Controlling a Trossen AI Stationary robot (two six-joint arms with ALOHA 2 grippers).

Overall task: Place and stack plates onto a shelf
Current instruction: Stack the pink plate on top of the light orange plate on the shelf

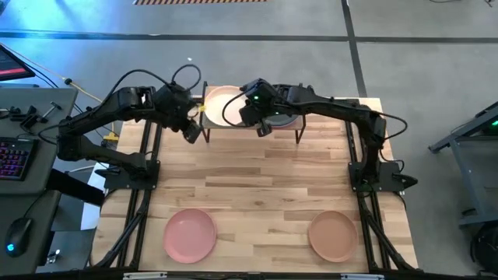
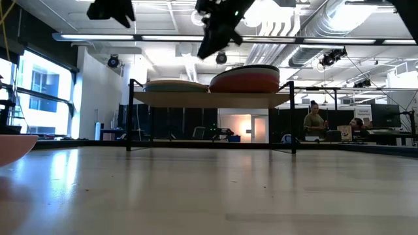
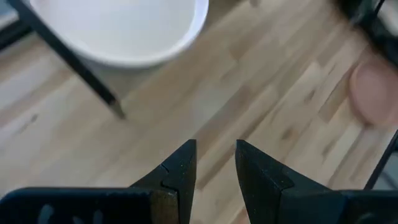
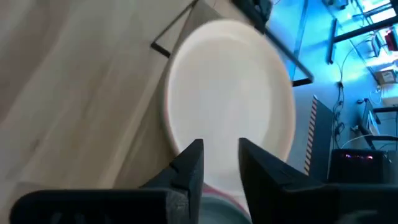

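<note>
So the shelf (image 1: pixel 250 131) is sitting at the far edge of the desk (image 1: pixel 257 187) and it's already carrying two piles: a cream plate (image 1: pixel 222 105) is showing on top at the left end, and a taller stack (image 2: pixel 245 79) with a terracotta one at the bottom is taking up the right end. The right end effector (image 1: pixel 264 129) is moving just above the cream plate, fingers a narrow gap apart and nothing between them, so I'm guessing it's just let go of a plate there. The left end effector (image 1: pixel 191 134) is moving just off the shelf's left end, also gripping nothing, jaws only slightly apart, probably keeping out of the way. Two plates are sitting near the front edge of the desk: a pink plate (image 1: pixel 189 234) on the left and a tan plate (image 1: pixel 332 236) on the right, well apart, each on its own arm's side, which looks handy for picking.
</note>
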